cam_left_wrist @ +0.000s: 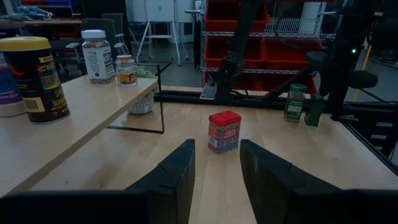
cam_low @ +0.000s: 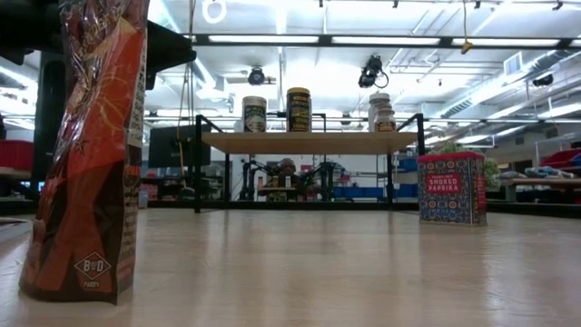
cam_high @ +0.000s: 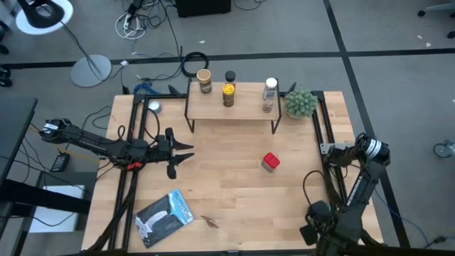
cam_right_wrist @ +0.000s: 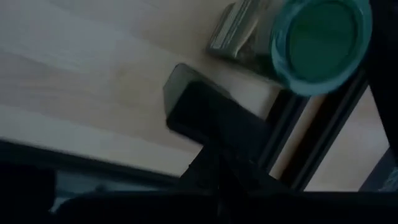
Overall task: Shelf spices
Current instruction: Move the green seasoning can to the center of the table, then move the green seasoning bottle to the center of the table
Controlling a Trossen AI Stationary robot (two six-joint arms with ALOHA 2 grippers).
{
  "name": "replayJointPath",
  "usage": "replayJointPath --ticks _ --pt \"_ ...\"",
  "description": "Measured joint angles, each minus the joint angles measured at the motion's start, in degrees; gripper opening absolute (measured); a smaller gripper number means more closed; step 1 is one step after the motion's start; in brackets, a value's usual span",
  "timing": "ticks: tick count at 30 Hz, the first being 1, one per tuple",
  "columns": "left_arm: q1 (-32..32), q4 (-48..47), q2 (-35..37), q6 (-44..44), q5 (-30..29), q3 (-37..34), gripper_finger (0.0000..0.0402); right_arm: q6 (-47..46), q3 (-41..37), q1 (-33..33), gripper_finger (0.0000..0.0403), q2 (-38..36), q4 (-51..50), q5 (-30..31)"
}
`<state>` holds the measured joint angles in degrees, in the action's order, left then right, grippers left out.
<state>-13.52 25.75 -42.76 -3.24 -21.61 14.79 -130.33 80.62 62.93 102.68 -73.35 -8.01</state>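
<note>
Spices are partly shelved: the shelf (cam_high: 238,107), standing at the far edge of the bench (cam_high: 234,206), carries a tan-lidded jar (cam_high: 205,80) at its left end, a black-lidded jar (cam_high: 229,77) and a yellow jar (cam_high: 228,94) near the middle, and a white-capped bottle (cam_high: 270,89) with a smaller jar (cam_high: 267,105) just beside it toward the right end. One red tin (cam_high: 270,162) stands alone on the bench in front of the shelf's right half, well apart from it. The left wrist view also shows two green containers (cam_left_wrist: 295,101) at the right edge of the bench, so by judgement roughly three items are left to place. The left gripper (cam_high: 186,153) hangs over the left-middle of the bench, its jaws spread and holding nothing, aimed at the red tin with a clear gap between them. The right arm (cam_high: 362,160) waits folded at the right edge of the bench; its jaws are pressed together. A flat packet (cam_high: 165,217) lies near the front-left corner, and a potted plant (cam_high: 300,103) stands at the shelf's right end; neither belongs on the shelf. The next step is probably to pick up the red tin.
</note>
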Motion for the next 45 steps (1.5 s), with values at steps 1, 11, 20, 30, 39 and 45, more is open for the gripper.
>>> replayJointPath --ticks 1,11,20,30,39,45 --pt "0.0 0.1 0.0 -0.1 0.0 0.0 0.0131 0.9 0.0 -0.4 0.0000 0.6 0.0 0.0" --pt "0.0 0.1 0.0 -0.4 -0.2 0.0 0.0131 12.7 0.2 -7.1 0.0000 1.8 -3.5 9.9" --pt "0.0 0.6 0.0 -0.4 -0.2 0.0 0.0131 29.6 -0.1 -18.5 0.0000 2.2 -4.3 28.2" --pt "0.0 0.3 0.0 -0.4 -0.2 0.0 0.0131 31.1 -0.1 -20.6 0.0000 -1.0 -8.3 36.2" --pt "0.0 0.1 0.0 -0.3 -0.2 0.0 0.0131 9.3 -0.1 -10.6 0.0000 -6.6 -17.1 18.7" --pt "0.0 0.1 0.0 0.0 -0.3 0.0 0.0131 -0.1 -1.6 -5.6 0.0000 -6.3 -16.6 0.4"
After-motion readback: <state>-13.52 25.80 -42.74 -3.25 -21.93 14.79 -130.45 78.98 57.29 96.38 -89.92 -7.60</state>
